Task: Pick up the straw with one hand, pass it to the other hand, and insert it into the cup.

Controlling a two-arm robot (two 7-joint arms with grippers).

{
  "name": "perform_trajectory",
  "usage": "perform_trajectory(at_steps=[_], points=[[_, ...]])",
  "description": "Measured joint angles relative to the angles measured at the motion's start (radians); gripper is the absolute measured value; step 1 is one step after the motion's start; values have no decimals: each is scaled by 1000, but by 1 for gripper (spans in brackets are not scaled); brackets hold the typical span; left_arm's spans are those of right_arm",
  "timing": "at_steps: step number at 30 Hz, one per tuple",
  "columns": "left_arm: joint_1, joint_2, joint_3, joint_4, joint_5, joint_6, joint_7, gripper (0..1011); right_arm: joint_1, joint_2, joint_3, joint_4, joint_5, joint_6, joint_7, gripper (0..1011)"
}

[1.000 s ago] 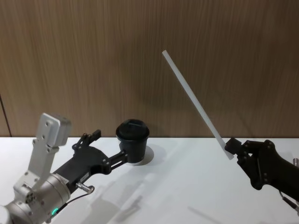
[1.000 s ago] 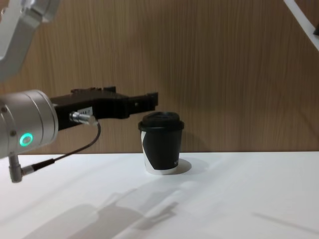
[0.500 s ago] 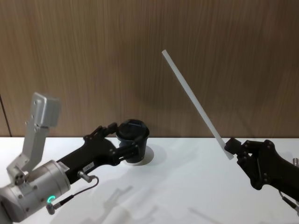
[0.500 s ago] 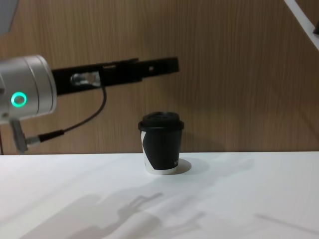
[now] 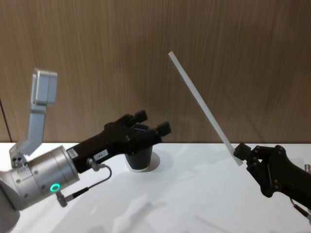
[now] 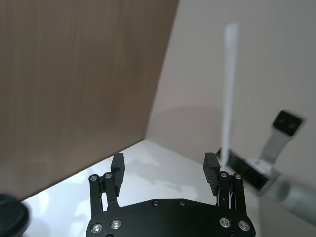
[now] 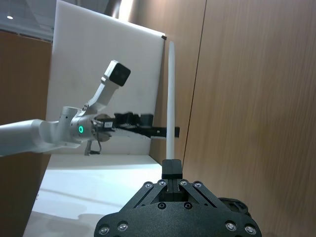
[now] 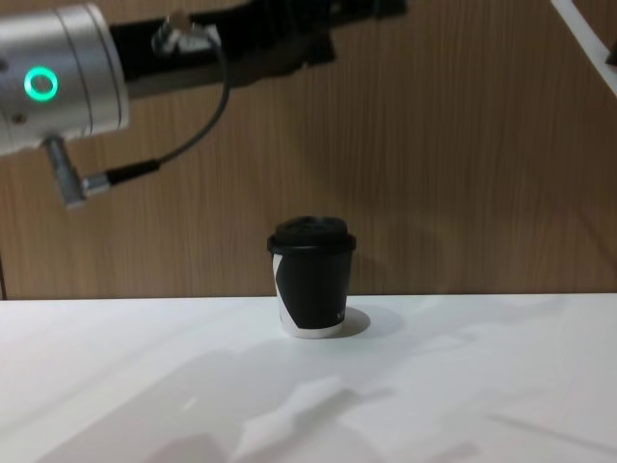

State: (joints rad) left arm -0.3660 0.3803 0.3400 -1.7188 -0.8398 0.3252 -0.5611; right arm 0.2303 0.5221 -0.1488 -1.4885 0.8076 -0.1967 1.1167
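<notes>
The straw [image 5: 201,104] slants up and to the left in the air, its lower end pinched in my all-black right gripper [image 5: 241,155] at the right, which is shut on it. The straw [image 7: 170,103] rises straight from the shut jaws in the right wrist view. My left gripper [image 5: 153,121], with its silver wrist [image 5: 46,182] and green ring, hangs open in the air above and in front of the cup [image 5: 139,158], apart from the straw. Between its spread fingers [image 6: 117,167] nothing is held, and the straw [image 6: 229,94] stands farther off. The black cup [image 8: 310,280] stands upright with its lid on.
The white table [image 5: 184,204] runs wide around the cup. A wooden wall [image 5: 97,58] stands close behind it. A dark cable [image 8: 183,135] loops from the left wrist. The straw's lower part [image 8: 581,27] crosses the chest view's top right corner.
My left gripper has risen from beside the cup to above it and swung right toward the straw, staying open. The right gripper and straw have not moved.
</notes>
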Motion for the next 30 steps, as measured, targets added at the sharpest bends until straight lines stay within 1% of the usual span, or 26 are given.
perform_trajectory(at_steps=[4, 5, 6, 11, 19, 30], points=[[-29, -15, 4, 7, -54, 27, -45, 1002, 0, 0, 0, 0, 0, 0, 0, 0], [-29, -15, 4, 7, -54, 27, -45, 1002, 0, 0, 0, 0, 0, 0, 0, 0], [-39, -21, 6, 10, -71, 35, -58, 1002, 0, 0, 0, 0, 0, 0, 0, 0], [-68, -38, 13, 18, -115, 57, -90, 1002, 0, 0, 0, 0, 0, 0, 0, 0], [-92, -49, 24, 23, -150, 74, -112, 1002, 0, 0, 0, 0, 0, 0, 0, 0], [-117, -58, 45, 39, -156, 75, -119, 1002, 0, 0, 0, 0, 0, 0, 0, 0]])
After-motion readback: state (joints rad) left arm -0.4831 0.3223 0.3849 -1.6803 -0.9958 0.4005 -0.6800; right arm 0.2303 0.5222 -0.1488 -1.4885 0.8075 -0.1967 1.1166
